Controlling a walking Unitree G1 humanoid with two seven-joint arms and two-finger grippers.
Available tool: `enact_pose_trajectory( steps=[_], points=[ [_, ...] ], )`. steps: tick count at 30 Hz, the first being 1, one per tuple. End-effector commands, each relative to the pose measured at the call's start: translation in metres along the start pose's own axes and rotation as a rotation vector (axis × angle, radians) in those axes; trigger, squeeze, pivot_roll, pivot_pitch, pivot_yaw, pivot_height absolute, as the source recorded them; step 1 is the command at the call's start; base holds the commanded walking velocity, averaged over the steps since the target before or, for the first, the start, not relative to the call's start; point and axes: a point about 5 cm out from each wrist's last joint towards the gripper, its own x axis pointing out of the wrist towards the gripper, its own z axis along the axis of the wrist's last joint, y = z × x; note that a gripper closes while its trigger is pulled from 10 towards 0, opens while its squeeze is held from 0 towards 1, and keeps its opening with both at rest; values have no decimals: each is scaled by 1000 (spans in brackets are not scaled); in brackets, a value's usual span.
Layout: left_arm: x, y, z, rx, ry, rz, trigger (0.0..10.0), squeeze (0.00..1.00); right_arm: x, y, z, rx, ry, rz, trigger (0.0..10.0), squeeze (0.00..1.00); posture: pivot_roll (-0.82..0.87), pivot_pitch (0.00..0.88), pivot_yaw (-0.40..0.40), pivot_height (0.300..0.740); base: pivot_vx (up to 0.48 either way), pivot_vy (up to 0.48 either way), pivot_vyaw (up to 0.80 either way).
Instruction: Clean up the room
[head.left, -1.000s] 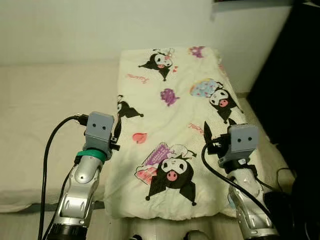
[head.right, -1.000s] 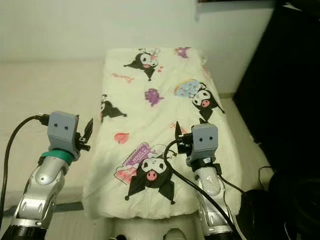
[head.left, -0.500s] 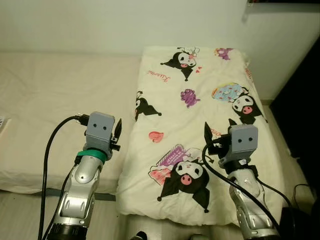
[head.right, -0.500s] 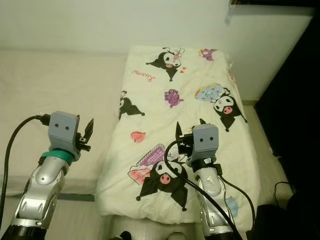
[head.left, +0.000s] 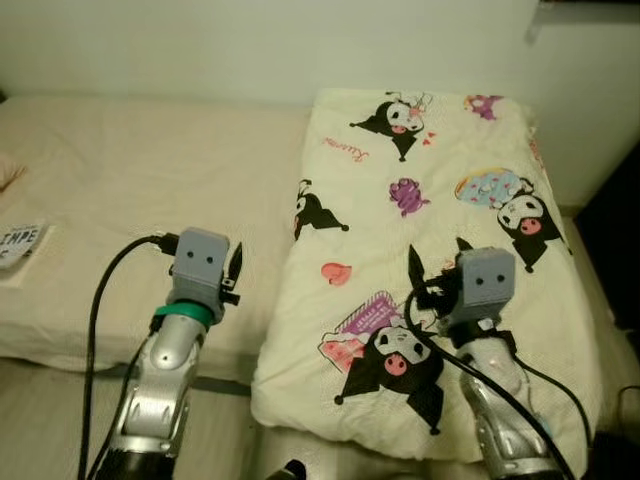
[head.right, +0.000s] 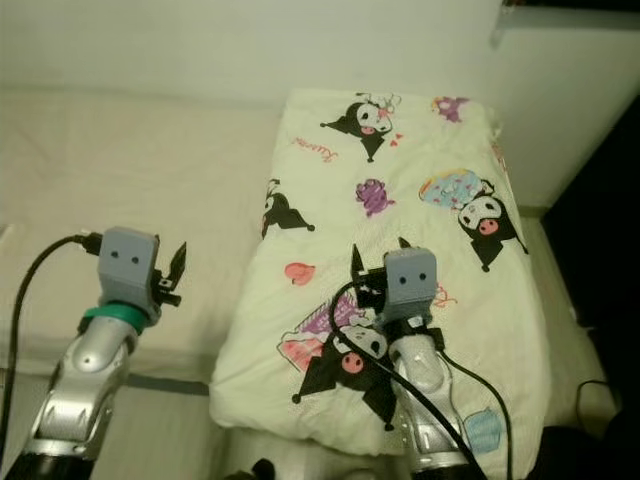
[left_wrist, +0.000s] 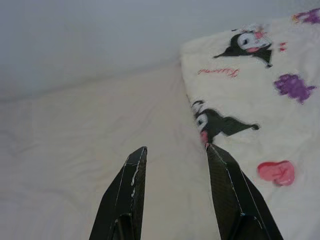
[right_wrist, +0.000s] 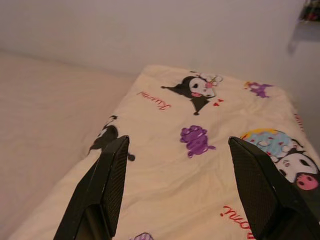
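Between the earlier frames and this one the whole head view has swung toward the robot's left, so more of the bare mattress (head.left: 130, 190) shows and a book or paper (head.left: 18, 247) with printed letters has come into sight at its far left edge; the bedding itself has not shifted.

A cream folded duvet (head.left: 440, 250) printed with black-and-white cartoon characters, purple shapes and pink hearts lies on the right part of the bed, reaching from the white wall (head.left: 250, 45) along the far side to the near edge, where it hangs slightly over. Its left border rests on the mattress, which is covered in a plain beige sheet.

Both arms are raised in front of the robot. The left gripper (left_wrist: 172, 152) hovers above the bare sheet just beside the duvet's left border, its two black fingers set a narrow gap apart and holding nothing. The right gripper (right_wrist: 177, 145) hovers over the near part of the duvet, above the large cartoon figure, its fingers spread wide and empty. Neither touches the fabric. A black cable loops from each wrist.
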Motion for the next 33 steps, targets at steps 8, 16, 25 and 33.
enact_pose_trajectory(
  steps=[8,16,25,33],
  points=[
    [-3,1,-12,13,52,-2,10000,0,-2,2,-2,10,3,7,10000,0,-98,48,62,740,0,0,734],
    [-4,1,-14,17,57,-5,10000,0,-1,2,-2,14,-1,5,10000,0,-98,46,65,740,0,0,720],
    [-4,1,-15,20,59,-6,10000,0,-1,2,-2,18,-3,7,10000,0,-97,46,65,740,0,0,719],
    [-4,1,-16,22,65,-6,10000,0,-1,3,-3,21,-3,11,10000,0,-95,50,66,740,0,0,718]
  ],
)
